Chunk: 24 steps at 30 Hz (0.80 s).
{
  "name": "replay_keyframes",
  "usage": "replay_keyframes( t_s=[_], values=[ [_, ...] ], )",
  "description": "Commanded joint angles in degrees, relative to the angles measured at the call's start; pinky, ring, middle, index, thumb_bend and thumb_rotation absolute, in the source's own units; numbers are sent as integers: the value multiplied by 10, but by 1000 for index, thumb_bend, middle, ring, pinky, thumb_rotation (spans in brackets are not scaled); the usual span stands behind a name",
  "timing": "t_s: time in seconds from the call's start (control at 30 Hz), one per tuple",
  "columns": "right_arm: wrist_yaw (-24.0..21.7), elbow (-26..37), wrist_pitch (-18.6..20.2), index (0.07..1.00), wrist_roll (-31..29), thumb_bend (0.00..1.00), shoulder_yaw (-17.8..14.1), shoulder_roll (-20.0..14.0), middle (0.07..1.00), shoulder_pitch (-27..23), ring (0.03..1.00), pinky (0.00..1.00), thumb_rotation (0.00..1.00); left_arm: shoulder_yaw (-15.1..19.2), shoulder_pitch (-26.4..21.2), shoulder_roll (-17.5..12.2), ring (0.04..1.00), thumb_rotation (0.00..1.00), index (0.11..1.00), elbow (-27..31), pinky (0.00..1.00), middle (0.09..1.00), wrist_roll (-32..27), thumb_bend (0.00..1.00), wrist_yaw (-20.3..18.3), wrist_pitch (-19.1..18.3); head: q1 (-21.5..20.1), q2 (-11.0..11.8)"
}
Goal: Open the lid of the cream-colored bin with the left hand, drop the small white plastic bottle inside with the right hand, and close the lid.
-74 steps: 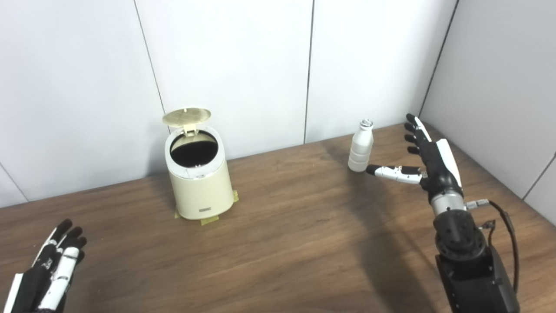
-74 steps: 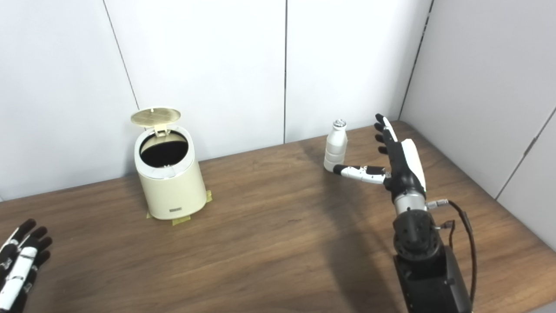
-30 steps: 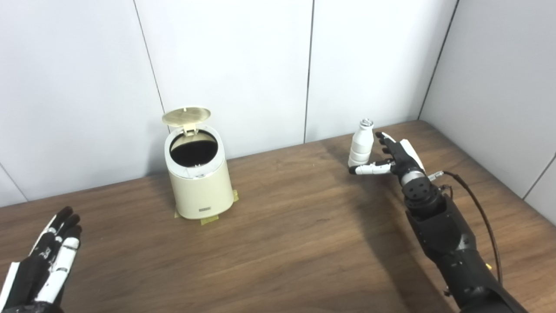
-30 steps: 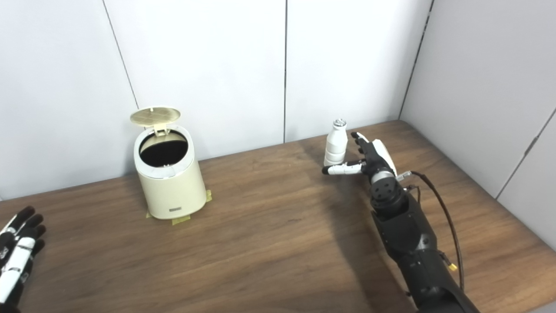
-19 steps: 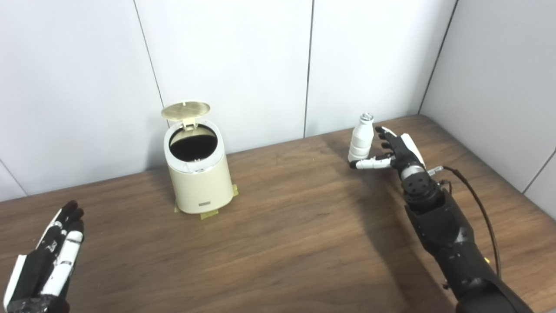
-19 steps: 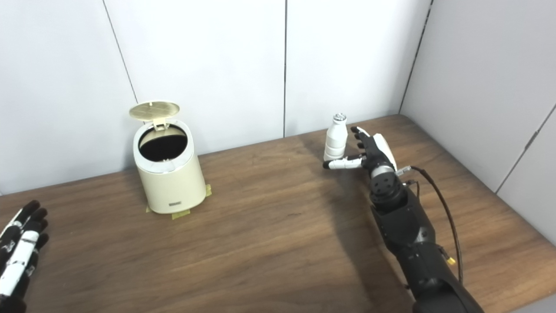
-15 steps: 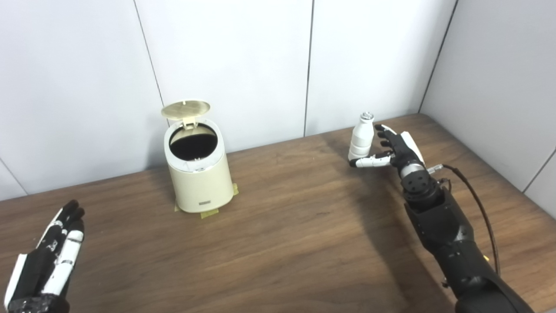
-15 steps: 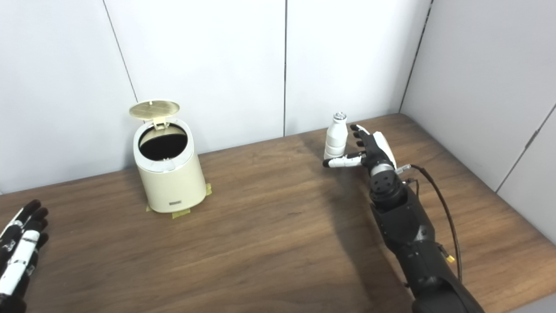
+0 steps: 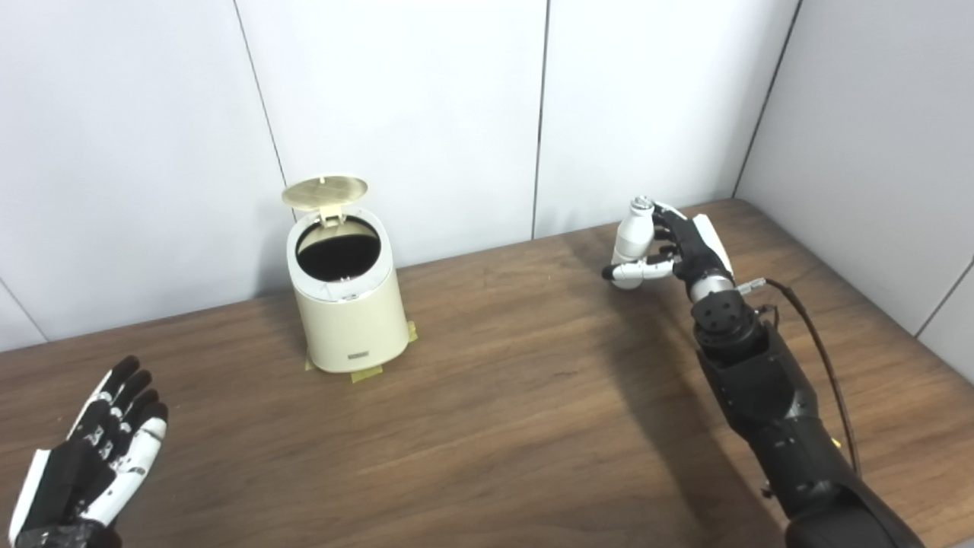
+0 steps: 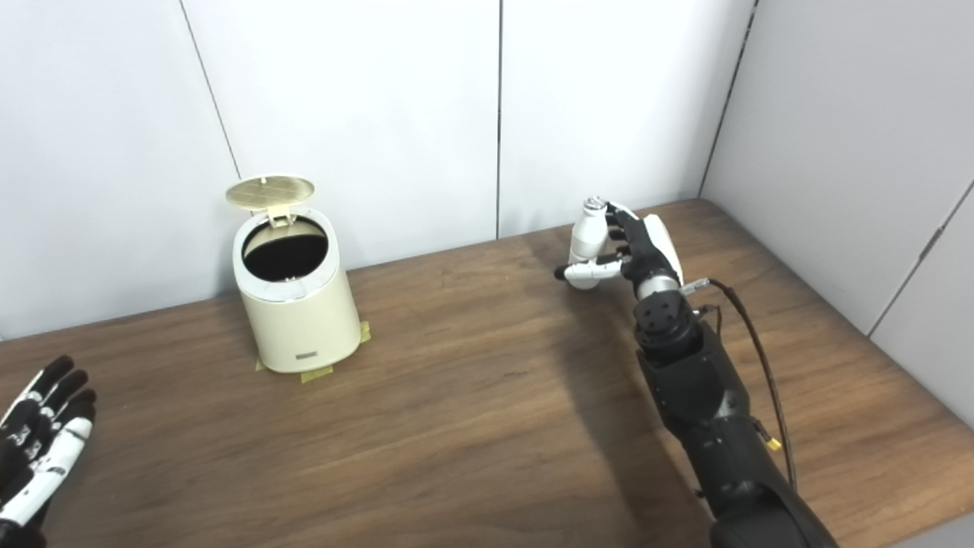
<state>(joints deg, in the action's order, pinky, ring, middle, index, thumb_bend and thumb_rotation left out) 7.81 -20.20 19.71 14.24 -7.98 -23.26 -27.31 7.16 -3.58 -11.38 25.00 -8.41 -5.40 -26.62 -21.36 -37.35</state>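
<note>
Left eye view: right robot hand (image 9: 682,245) wraps the small white plastic bottle (image 9: 631,245), upright on the wooden tabletop (image 9: 494,396), presumably for carrying to the cream-colored cylindrical bin (image 9: 344,300), whose round lid (image 9: 325,192) stands open.

Right eye view: left robot hand (image 10: 34,445) idles, empty and spread.

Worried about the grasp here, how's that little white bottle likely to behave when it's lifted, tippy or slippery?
The bottle looks tall and narrow, so probably tippy; it still stands upright on the table. Its smooth plastic may slip. Probably light.
</note>
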Motion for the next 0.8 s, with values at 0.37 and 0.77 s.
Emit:
replay_keyframes(
  t_s=[0.37, 0.77],
  values=[
    [6, 12, -45, 839, 2, 804, 7, -19, 857, -33, 833, 769, 48, 2, -8, -8, 974, 323, 968, 10, 1000, 954, -5, 259, -2, 15, 1, -2],
    [43, -19, -58, 794, 20, 737, 4, -18, 774, -36, 732, 656, 0, 1, -11, -3, 958, 305, 963, 17, 1000, 951, -15, 254, -2, 13, 6, 0]
  ],
)
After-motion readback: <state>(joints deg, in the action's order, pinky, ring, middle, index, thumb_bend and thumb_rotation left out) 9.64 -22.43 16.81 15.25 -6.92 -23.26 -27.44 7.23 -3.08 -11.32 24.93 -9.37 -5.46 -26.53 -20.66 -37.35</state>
